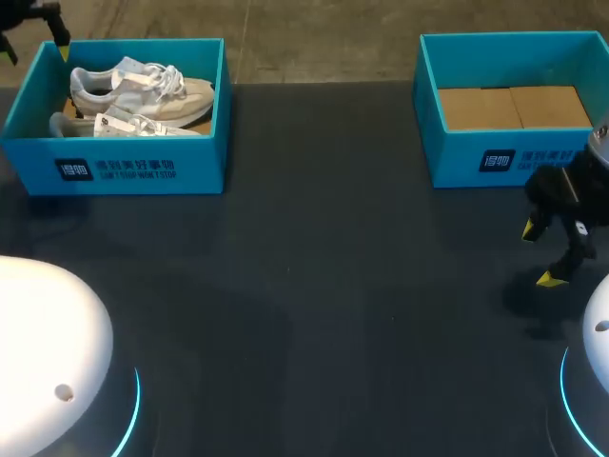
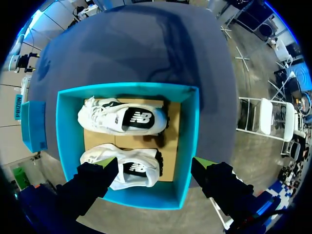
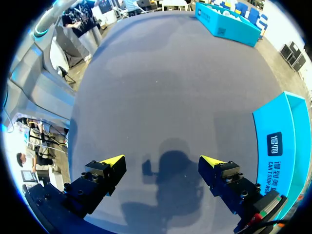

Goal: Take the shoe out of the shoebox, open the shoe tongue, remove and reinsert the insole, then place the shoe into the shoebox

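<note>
Two white sneakers (image 1: pixel 143 88) (image 1: pixel 124 124) lie side by side in the teal shoebox (image 1: pixel 143 167) at the table's back left. In the left wrist view my left gripper (image 2: pixel 155 165) hangs open above the box's outer wall (image 2: pixel 146 197). One sneaker (image 2: pixel 129 168) lies just ahead of its fingers and the other (image 2: pixel 122 117) lies beyond that, with nothing held. My right gripper (image 1: pixel 540 254) hovers open low over bare table at the right, in front of the second box; its fingertips (image 3: pixel 114 160) stand wide apart with nothing between them.
A second teal box (image 1: pixel 476 157), holding nothing but its brown cardboard floor, stands at the back right, beside my right gripper (image 3: pixel 163 161) as a teal wall (image 3: pixel 280 146). Two white robot bases (image 1: pixel 43 352) (image 1: pixel 599 333) occupy the front corners. The dark tabletop (image 1: pixel 324 286) spreads between the boxes.
</note>
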